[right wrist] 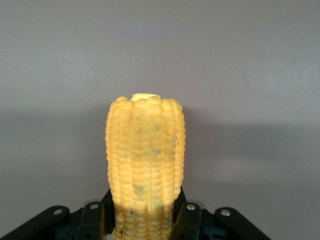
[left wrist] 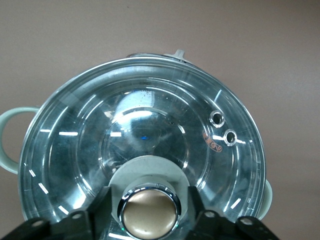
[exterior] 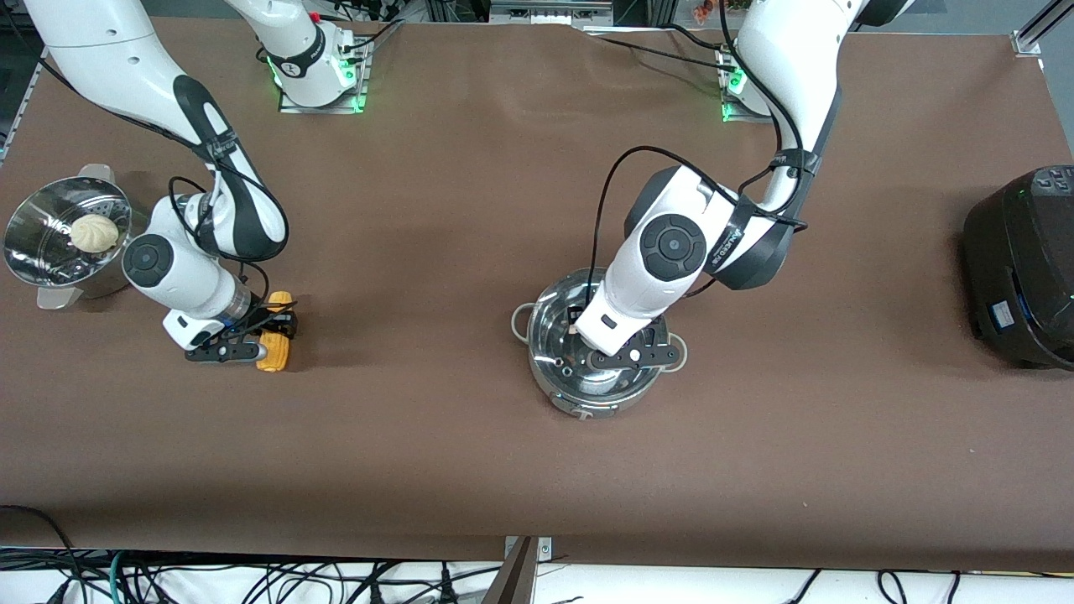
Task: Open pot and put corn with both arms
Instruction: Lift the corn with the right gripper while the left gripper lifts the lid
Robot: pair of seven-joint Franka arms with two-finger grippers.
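Between the black fingers of the left gripper (left wrist: pixel 149 212) sits the beige knob (left wrist: pixel 150 213) of the domed glass lid (left wrist: pixel 145 140), the pads still closing towards its sides. That lid rests on the round shiny stainless-steel pot (exterior: pixel 597 352) with small loop side handles, which stands near the middle of the brown table (exterior: pixel 537 470). Toward the right arm's end of the table, the right gripper (right wrist: pixel 145 220) is clamped on the yellow-orange corn cob (right wrist: pixel 145 165), which is held just above the tabletop with its free end pointing away from the wrist. A perforated steel steamer basket (exterior: pixel 38 243) holding a round white bun (exterior: pixel 94 232) stands just beside that arm, and a big black cooker (exterior: pixel 1019 268) sits at the left arm's end.

Only the right grasp looks made, so the step in hand is the double pick-up. Next, I judge, the left arm must lift the lid straight up and carry it clear, while the right arm raises the corn and brings it across over the opened pot.
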